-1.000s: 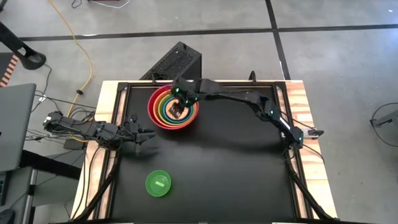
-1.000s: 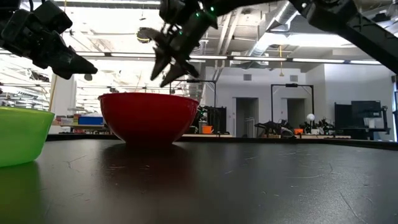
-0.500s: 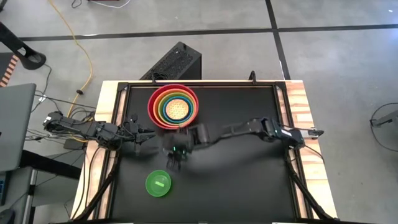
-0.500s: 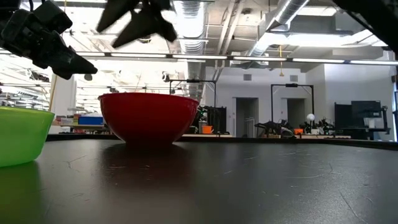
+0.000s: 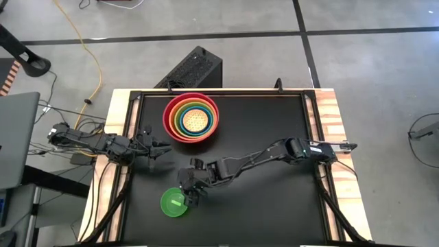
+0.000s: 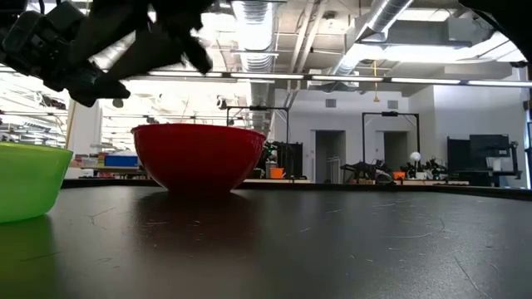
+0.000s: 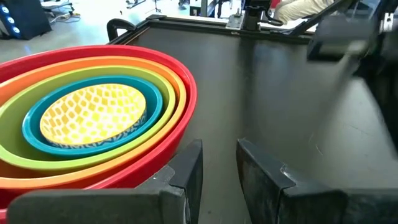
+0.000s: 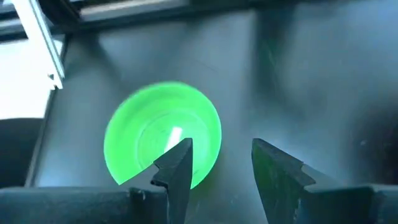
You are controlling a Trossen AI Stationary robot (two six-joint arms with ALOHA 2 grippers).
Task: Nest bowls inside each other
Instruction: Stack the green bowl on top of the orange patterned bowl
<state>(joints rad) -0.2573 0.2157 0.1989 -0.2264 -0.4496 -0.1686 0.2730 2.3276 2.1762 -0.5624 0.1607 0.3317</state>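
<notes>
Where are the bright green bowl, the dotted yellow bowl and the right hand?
bright green bowl (image 5: 173, 204), high view, on its inside bottom.
dotted yellow bowl (image 7: 93, 115), left wrist view, on its dotted inner floor.
right hand (image 8: 221, 165), right wrist view, midway between its open fingertips, above the green bowl's rim.

A bright green bowl (image 8: 163, 134) sits upright on a dark table (image 8: 298, 81), seen from above so that its round rim and pale inner base show. The right gripper (image 8: 221, 165) hangs over it with its two dark fingers (image 8: 177, 168) spread apart and nothing between them; one finger overlaps the bowl's near rim while the other lies beside the bowl over bare tabletop. A pale metal rail (image 8: 40, 43) runs along the table's edge.
</notes>
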